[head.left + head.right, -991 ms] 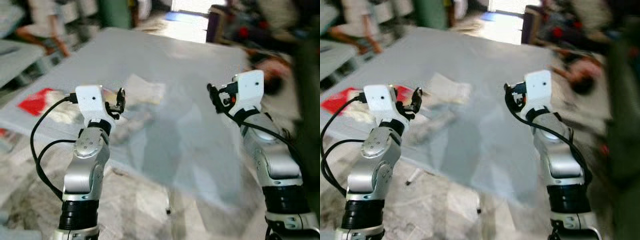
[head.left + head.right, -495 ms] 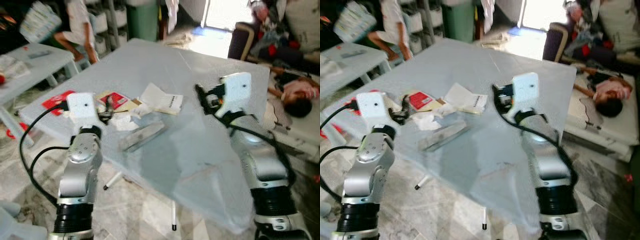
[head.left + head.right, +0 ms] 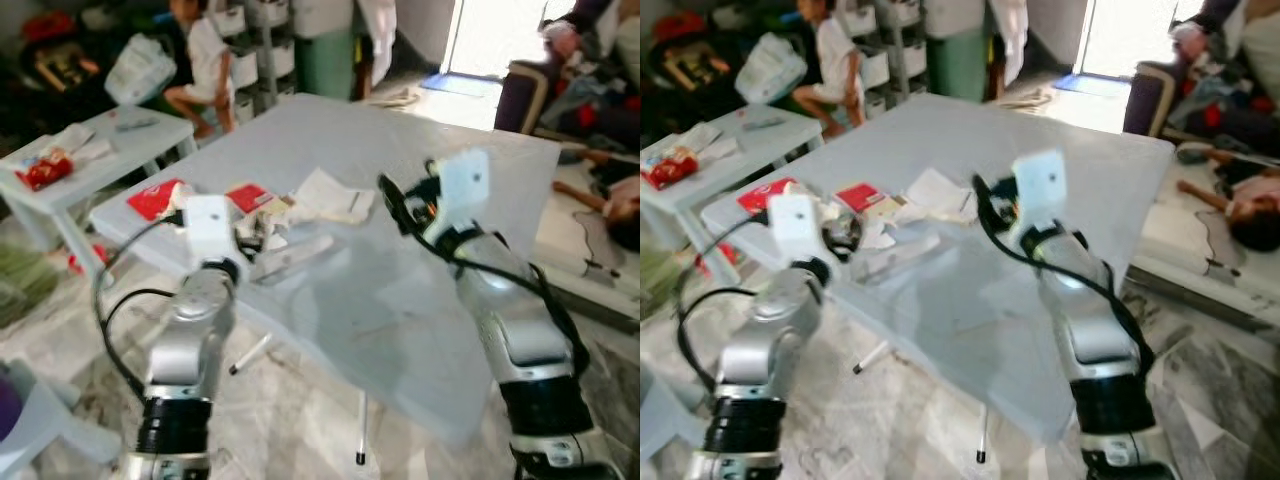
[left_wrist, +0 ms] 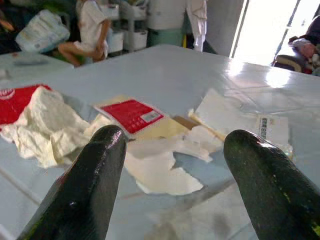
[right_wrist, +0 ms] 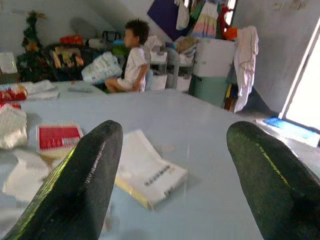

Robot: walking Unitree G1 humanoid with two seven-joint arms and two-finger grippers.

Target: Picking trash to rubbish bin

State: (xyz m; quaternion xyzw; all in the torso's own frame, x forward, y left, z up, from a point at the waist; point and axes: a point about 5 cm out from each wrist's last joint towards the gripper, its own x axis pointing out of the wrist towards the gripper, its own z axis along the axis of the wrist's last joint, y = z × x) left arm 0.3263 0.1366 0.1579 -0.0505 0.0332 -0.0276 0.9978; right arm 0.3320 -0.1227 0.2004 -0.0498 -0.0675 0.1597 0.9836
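Note:
Trash lies on the left part of a pale blue table (image 3: 430, 300): a red packet (image 4: 131, 114), a crumpled tissue (image 4: 45, 120), torn white paper (image 4: 160, 170), a white sheet with a barcode (image 3: 330, 195) and a flat grey strip (image 3: 295, 258). My left gripper (image 3: 255, 230) hovers just short of this pile. It is open, with nothing between its fingers (image 4: 95, 175). Over the middle of the table my right gripper (image 3: 398, 205) is raised and open, empty too, facing the white sheet (image 5: 150, 172).
A small white side table (image 3: 90, 140) with a red snack packet (image 3: 40, 170) stands on the left. A person (image 3: 205, 70) crouches by shelves behind it, beside a green bin (image 3: 330, 60). Another person (image 3: 620, 195) lies on the floor at right.
The whole picture has shifted and sharpened as the camera moved; the table now sits more to the centre. Both grippers stay raised and open over the table.

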